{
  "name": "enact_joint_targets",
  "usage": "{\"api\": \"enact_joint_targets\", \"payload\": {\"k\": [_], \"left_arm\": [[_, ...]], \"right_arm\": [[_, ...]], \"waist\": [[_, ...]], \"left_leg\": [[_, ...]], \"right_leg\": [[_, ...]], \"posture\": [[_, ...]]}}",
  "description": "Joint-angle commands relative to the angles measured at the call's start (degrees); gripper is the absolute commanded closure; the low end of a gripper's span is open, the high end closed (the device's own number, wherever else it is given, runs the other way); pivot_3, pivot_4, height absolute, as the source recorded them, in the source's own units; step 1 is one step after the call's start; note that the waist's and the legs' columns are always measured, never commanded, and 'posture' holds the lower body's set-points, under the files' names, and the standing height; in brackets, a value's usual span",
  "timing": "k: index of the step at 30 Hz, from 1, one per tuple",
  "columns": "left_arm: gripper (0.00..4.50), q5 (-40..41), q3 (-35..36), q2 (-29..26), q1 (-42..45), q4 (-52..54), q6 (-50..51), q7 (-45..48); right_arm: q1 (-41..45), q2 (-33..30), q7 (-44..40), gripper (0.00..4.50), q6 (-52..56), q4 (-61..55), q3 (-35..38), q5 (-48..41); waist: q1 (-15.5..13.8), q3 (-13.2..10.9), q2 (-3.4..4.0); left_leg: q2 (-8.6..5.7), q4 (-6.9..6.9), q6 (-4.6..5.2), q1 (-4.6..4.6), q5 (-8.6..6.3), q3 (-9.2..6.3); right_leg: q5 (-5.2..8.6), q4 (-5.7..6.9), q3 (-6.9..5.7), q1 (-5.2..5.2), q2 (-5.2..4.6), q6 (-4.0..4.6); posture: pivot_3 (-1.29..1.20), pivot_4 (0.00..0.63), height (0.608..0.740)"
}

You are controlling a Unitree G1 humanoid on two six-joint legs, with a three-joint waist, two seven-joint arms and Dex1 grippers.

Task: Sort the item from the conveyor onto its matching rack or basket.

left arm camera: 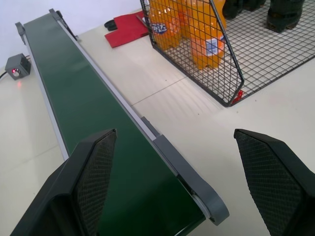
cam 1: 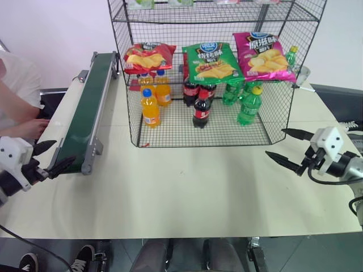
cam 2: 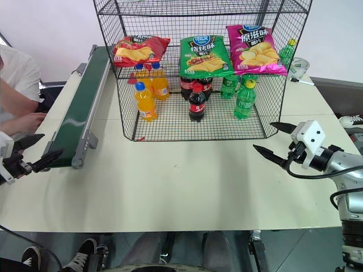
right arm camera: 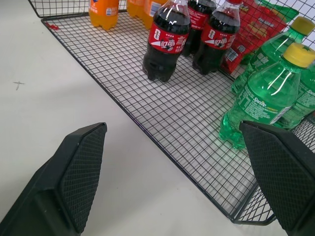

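Note:
The red crisp bag (cam 1: 148, 56) lies on the left of the middle tier of the black wire rack (cam 1: 131, 113), beside a green and a magenta bag. The dark green conveyor (cam 1: 85, 113) runs along the table's left side, and its belt (left arm camera: 74, 108) is bare. My left gripper (cam 1: 54, 156) hangs open at the conveyor's near end, one finger (left arm camera: 91, 172) over the belt and the other beside it. My right gripper (cam 1: 276, 143) is open over the table at the rack's front right corner, holding nothing, and looks at the bottom tier (right arm camera: 197, 128).
Orange soda bottles (cam 1: 151, 107), cola bottles (cam 1: 202, 109) and green Sprite bottles (cam 1: 248, 106) stand on the rack's bottom tier. A person's arm (cam 1: 22, 127) rests left of the conveyor. A small grey box with a red light (left arm camera: 15, 71) sits beyond the belt.

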State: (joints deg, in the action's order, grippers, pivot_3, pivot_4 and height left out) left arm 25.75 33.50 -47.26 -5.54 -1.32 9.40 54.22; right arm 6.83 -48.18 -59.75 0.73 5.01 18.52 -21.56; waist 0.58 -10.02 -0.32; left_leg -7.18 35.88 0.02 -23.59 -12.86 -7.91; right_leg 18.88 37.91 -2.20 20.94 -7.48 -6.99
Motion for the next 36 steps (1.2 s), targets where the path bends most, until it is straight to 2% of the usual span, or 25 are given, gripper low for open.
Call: {"api": "enact_joint_targets", "payload": {"k": [1, 6, 18, 36], "left_arm": [[0.52, -1.33, 0.77, -0.92, -0.05, -0.74, -3.81, 0.64], [0.52, -0.37, 0.55, -1.76, 1.39, -3.61, -2.80, 2.09], [0.52, 2.44, -0.18, -0.13, 2.55, -3.43, -3.41, 5.40], [0.52, 1.18, 0.26, 0.91, 1.12, -3.31, -7.13, 3.91]], "right_arm": [[0.44, -0.02, 0.31, 0.00, -0.91, -0.49, 0.94, -0.44], [-1.23, -0.08, -0.88, 0.00, -3.10, -0.39, 1.70, -0.41], [-3.35, -0.93, -4.98, 0.00, -0.17, -3.74, 4.22, -6.24], [-2.94, -1.01, -6.66, 0.00, -3.43, -3.23, 3.53, -5.06]], "waist": [[0.00, 0.00, 0.01], [-0.05, 0.00, 0.01], [0.00, -0.03, 0.04], [-0.03, -0.04, 0.04]], "left_leg": [[0.00, 0.00, 0.00, 0.00, 0.00, 0.00], [0.01, -0.02, 0.00, 0.00, 0.00, 0.00], [0.05, -0.02, 0.00, -0.01, 0.00, 0.02], [0.06, -0.11, 0.00, -0.01, 0.00, 0.12]], "right_leg": [[0.00, 0.00, 0.00, 0.00, 0.00, 0.00], [0.00, 0.00, 0.00, 0.01, 0.01, 0.00], [0.00, 0.01, 0.04, 0.04, 0.04, 0.00], [-0.01, 0.00, 0.15, 0.12, 0.05, 0.01]], "posture": [[0.00, 0.150, 0.740], [0.00, 0.150, 0.740], [0.00, 0.150, 0.740], [0.00, 0.150, 0.740]]}}
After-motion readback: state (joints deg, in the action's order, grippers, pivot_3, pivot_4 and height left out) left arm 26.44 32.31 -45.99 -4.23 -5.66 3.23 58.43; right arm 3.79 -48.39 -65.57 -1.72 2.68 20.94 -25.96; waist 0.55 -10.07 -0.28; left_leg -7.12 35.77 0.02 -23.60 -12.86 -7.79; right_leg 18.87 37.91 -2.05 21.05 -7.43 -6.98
